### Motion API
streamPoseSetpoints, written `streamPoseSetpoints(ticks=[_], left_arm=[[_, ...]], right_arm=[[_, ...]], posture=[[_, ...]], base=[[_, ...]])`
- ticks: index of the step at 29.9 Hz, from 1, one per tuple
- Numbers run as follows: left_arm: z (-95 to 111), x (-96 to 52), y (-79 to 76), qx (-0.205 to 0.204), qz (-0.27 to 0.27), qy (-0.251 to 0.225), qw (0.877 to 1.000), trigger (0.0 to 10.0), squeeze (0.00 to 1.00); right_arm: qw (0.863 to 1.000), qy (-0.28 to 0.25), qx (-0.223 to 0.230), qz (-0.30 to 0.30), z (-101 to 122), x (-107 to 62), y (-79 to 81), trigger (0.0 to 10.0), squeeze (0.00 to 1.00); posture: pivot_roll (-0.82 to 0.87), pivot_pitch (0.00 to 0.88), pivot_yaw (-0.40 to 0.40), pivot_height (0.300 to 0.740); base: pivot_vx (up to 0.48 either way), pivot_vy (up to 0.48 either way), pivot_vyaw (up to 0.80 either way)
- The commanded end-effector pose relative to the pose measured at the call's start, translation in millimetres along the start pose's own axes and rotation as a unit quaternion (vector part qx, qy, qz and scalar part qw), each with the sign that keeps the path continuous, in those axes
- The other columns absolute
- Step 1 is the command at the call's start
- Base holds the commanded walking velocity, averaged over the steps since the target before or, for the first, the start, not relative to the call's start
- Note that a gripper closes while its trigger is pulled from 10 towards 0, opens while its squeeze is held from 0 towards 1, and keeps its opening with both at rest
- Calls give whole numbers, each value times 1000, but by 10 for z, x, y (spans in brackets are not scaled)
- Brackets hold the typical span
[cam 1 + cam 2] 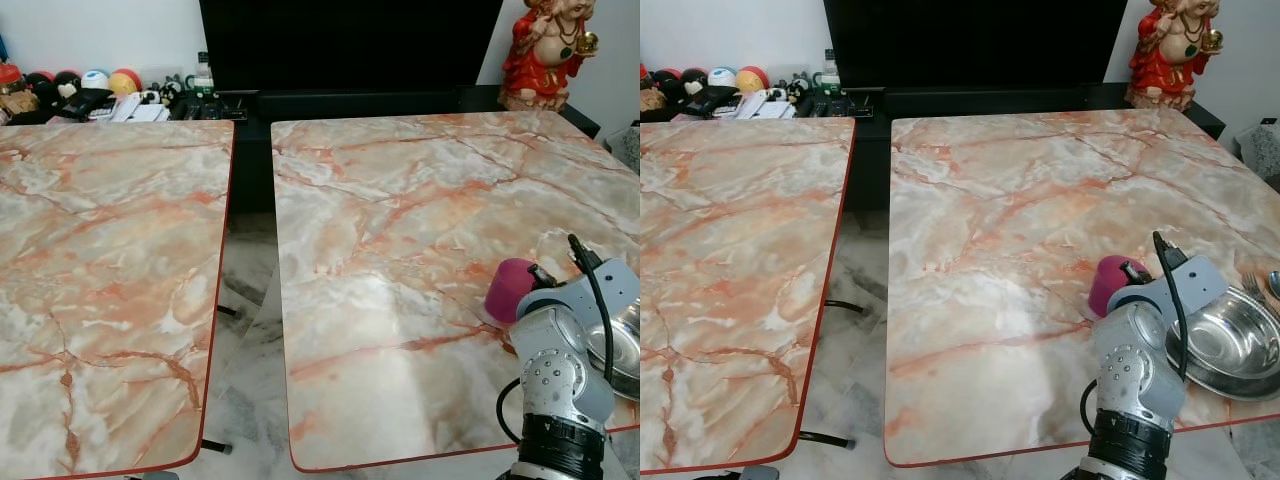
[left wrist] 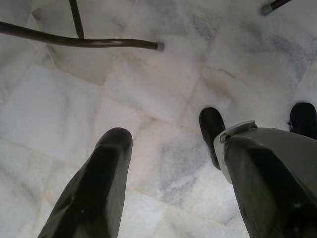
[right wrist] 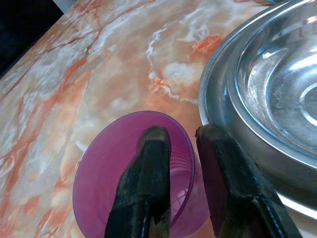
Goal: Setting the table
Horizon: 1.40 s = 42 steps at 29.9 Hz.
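Right gripper straddles the translucent purple cup rim beside a shiny steel bowl on the marble bench; left gripper hangs wide open.

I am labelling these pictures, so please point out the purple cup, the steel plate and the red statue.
purple cup [image 3: 106,163]: right wrist view, on its inner wall.
steel plate [image 1: 1230,350]: right eye view, on its shiny middle.
red statue [image 1: 540,55]: left eye view, on its body.
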<state>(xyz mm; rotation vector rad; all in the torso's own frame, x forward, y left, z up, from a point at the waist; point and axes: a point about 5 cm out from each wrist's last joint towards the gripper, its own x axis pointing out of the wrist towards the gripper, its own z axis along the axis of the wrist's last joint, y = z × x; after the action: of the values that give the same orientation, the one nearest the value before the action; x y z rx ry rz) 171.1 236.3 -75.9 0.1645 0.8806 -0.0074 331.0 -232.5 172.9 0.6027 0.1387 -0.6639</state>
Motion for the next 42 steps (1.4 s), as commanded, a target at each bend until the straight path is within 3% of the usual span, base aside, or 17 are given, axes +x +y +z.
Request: streamPoseSetpoints(ticks=[1,12,16,20,25,30,33,42], left_arm=[[-79,-22,21,3,2,16,1000,10000,0],[-74,-18,9,2,2,15,1000,10000,0],[-76,-20,20,2,4,16,1000,10000,0],[-80,-23,36,3,6,17,1000,10000,0],[-87,-36,97,6,14,18,1000,10000,0],[-107,-50,149,1,23,20,1000,10000,0],[-127,-69,223,-25,42,21,999,10000,0],[-135,-79,281,-59,60,23,996,10000,0]], right_arm=[[1000,-17,3,-2,56,-31,11,10000,0],[996,-89,-20,-10,257,-96,9,10000,0],[988,-137,-68,11,380,-147,63,10000,0],[980,-153,-104,69,415,-180,175,10000,0],[952,-168,-148,206,419,-241,357,10000,0],[945,-167,-164,229,399,-245,325,10000,0],[934,-174,-186,250,390,-270,340,10000,0],[914,-181,-213,294,308,-350,406,10000,0]], posture=[[-32,124,-11,740],[-35,119,-12,740],[-30,114,-11,740],[-31,107,-8,740],[-27,89,-6,740],[-21,81,-5,740],[-24,92,-2,740],[-20,110,1,740]], base=[[0,0,0],[0,0,0],[0,0,0],[0,0,0],[0,0,0],[0,0,0],[0,0,0],[0,0,685]])
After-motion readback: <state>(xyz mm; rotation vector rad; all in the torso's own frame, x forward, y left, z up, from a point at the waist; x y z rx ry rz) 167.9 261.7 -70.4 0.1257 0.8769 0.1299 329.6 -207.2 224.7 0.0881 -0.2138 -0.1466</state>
